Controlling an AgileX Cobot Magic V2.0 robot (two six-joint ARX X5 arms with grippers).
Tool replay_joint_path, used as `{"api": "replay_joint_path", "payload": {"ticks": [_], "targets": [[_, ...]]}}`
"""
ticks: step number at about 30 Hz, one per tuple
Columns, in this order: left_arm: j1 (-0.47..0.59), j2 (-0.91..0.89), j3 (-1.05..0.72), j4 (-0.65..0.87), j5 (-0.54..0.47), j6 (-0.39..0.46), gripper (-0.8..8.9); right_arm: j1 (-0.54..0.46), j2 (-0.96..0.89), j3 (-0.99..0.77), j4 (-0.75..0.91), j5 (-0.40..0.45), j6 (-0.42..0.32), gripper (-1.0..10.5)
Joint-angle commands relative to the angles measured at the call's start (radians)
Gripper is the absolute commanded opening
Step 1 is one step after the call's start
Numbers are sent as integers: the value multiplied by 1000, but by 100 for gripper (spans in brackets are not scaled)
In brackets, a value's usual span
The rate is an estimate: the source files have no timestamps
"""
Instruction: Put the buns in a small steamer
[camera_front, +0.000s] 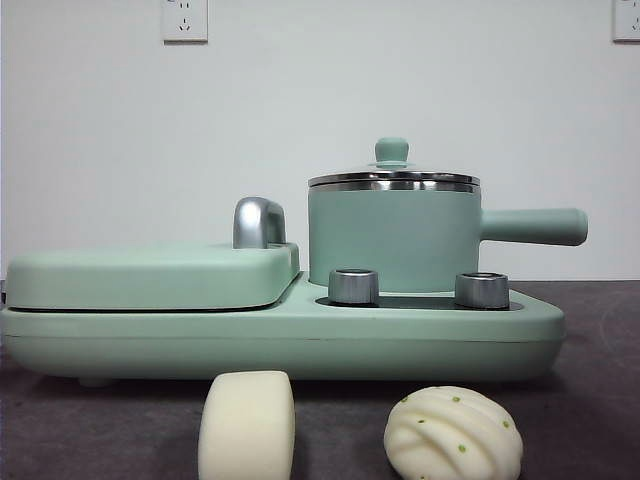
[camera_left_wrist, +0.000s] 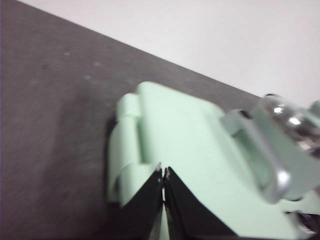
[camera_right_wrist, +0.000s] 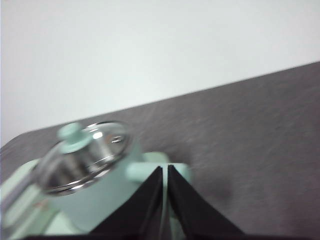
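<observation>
Two cream-white buns lie on the dark table in front of the appliance: a smooth cylinder-like roll (camera_front: 246, 425) and a round ridged bun with green specks (camera_front: 453, 434) to its right. The small steamer (camera_front: 395, 235), a mint-green pot with a straight side handle (camera_front: 532, 226), stands on the appliance's right half with its glass lid (camera_right_wrist: 85, 155) and green knob (camera_front: 391, 151) on. My left gripper (camera_left_wrist: 163, 172) hangs shut short of the flat griddle lid (camera_left_wrist: 200, 165). Shut too, my right gripper (camera_right_wrist: 165, 170) hovers short of the steamer's handle side. Neither gripper appears in the front view.
The mint-green appliance base (camera_front: 280, 335) spans most of the table, with a flat lidded griddle section (camera_front: 150, 275) on the left, a chrome latch handle (camera_front: 258, 222) and two steel knobs (camera_front: 353, 286). White wall with sockets behind.
</observation>
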Motion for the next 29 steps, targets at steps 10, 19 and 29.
{"api": "replay_joint_path", "payload": {"ticks": [10,19,29], "targets": [[-106,412,464,-132,166,106,8,9,274,422,-410,-302,-153,13],[-185,648,750,-329,289,218,8,9,395,603,-585,-460,-333,13],[-220,720,804,-341,298,263,123,9,398,608,-573,-475,-339,90]]}}
